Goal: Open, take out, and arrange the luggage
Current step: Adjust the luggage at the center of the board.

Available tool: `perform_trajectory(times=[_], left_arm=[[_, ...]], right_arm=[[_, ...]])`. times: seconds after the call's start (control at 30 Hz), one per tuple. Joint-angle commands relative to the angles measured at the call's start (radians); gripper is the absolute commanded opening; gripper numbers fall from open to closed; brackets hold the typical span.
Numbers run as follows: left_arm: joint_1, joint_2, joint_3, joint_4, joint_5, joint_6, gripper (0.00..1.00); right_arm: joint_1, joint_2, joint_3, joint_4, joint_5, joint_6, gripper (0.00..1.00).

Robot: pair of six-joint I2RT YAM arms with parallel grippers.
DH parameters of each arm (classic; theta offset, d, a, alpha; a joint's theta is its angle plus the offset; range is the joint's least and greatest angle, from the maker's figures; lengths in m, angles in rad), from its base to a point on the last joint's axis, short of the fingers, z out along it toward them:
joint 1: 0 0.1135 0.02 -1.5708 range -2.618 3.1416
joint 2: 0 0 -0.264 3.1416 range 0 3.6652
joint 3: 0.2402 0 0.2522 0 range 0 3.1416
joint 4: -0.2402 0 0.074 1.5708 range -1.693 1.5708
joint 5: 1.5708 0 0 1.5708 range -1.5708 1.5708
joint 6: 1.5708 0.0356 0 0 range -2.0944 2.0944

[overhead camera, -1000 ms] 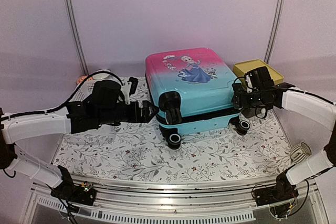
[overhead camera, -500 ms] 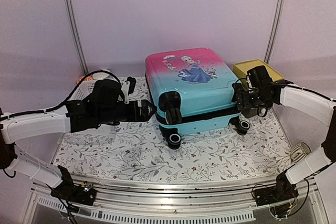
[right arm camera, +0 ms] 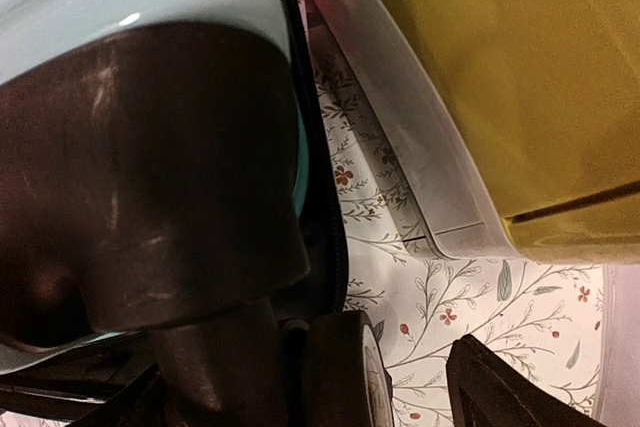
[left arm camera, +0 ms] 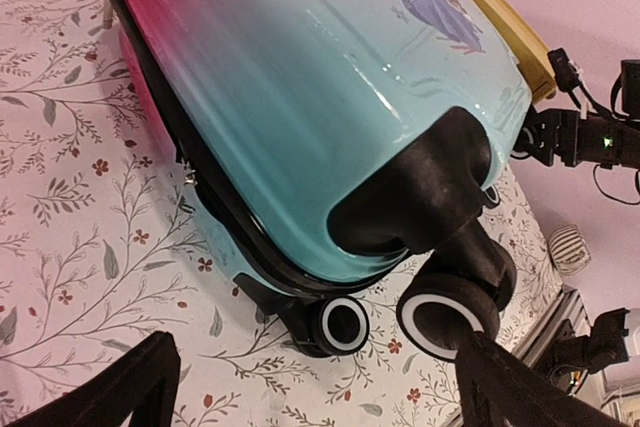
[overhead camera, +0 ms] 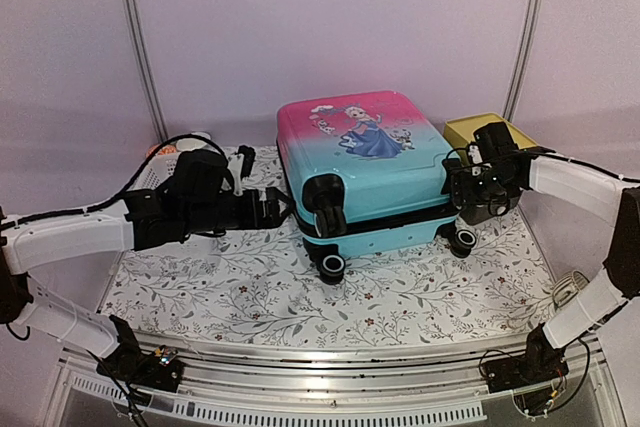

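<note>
Floral cloth covers the table from the arm bases back to the wall. The luggage lies flat on the cloth, toward the back centre, printed shell up and wheel end toward the arms. The near wheel and the right-hand wheel are closest to the arms. The black zipper band looks closed all round, so opening has not begun.

The left gripper hovers just beside the left side face at zipper height, jaws released and empty. The right gripper sits at the right corner with its fingers spread either side of the black wheel housing. Cloth shows past one finger, so nothing is clamped.

Step in hand, as judged: grip the case at its right wheel corner and turn it square to the arms.
- A small metal tab hangs from the band on the left face and is probably the pull. Once the case is turned, bring the left fingertips in square to it, then pinch.
- Close the right jaws on the housing, not the wheel, which may roll.
- Only then draw the pull along the band, not outward, so the case does not slide.
- Keep the right wrist clear of the yellow-topped box, just behind it.
</note>
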Motion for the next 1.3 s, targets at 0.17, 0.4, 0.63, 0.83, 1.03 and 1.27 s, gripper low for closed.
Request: perform_trajectory(times=[0.17, 0.4, 0.63, 0.83, 1.03, 1.27], left_arm=[[0.082, -0.076, -0.037, -0.017, 0.031, 0.002, 0.98], [0.124, -0.126, -0.029, -0.068, 0.022, 0.02, 0.98], [0.156, -0.143, 0.002, -0.132, -0.008, 0.041, 0.98], [0.178, -0.142, 0.022, -0.15, -0.008, 0.051, 0.98], [0.176, -0.143, 0.012, -0.154, 0.034, 0.063, 0.98], [0.172, -0.175, -0.016, -0.158, 0.084, 0.061, 0.98]], right_arm=[[-0.025, 0.032, 0.014, 0.002, -0.087, 0.007, 0.64], [0.037, -0.028, -0.016, -0.047, -0.108, 0.03, 0.57], [0.29, -0.151, -0.052, -0.137, -0.012, 0.274, 0.55], [0.469, -0.184, -0.06, -0.13, -0.034, 0.454, 0.67], [0.453, -0.182, 0.007, -0.217, 0.127, 0.399, 1.0], [0.301, -0.235, 0.025, -0.171, 0.028, 0.265, 0.99]])
